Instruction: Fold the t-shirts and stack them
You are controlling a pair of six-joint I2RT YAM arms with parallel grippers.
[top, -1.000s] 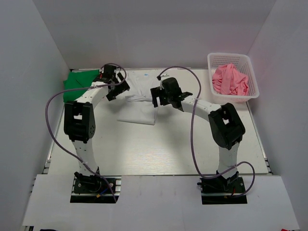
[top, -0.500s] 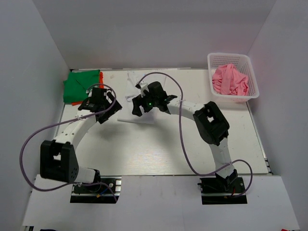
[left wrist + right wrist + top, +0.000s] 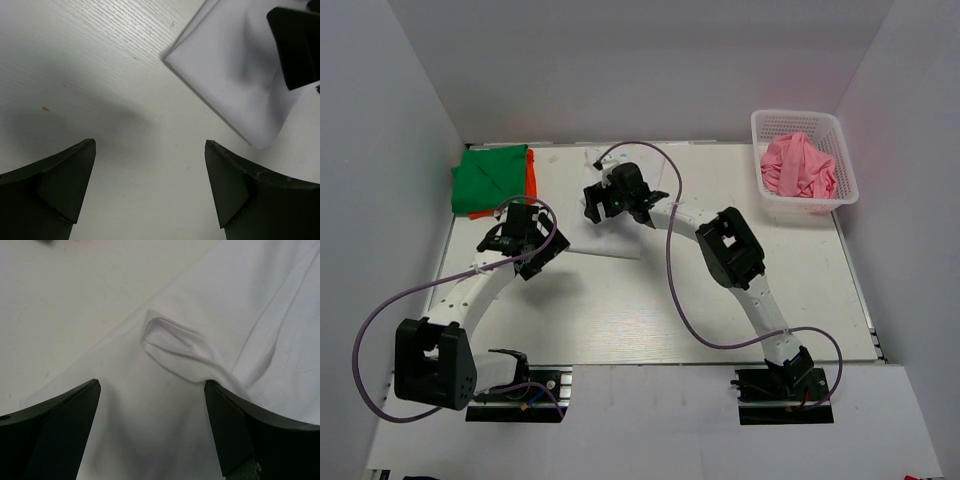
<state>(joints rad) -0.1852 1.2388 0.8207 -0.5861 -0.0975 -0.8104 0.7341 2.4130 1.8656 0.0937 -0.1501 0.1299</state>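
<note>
A white t-shirt (image 3: 605, 240) lies partly folded on the table near the back middle. My right gripper (image 3: 602, 203) hovers over it, open and empty. In the right wrist view the white cloth (image 3: 165, 390) fills most of the frame with a small raised fold (image 3: 175, 347) between the fingertips (image 3: 225, 415). My left gripper (image 3: 520, 245) is open and empty over bare table, left of the shirt's front left corner (image 3: 235, 75). A folded green t-shirt (image 3: 490, 178) lies on an orange one (image 3: 530, 180) at the back left. Pink t-shirts (image 3: 798, 165) fill the basket.
A white plastic basket (image 3: 760, 130) stands at the back right. White walls close in the table on the left, back and right. Purple cables loop from both arms over the table.
My left arm has swung toward the front from the green stack to the shirt's front left. My right gripper has moved left over the white shirt.
</note>
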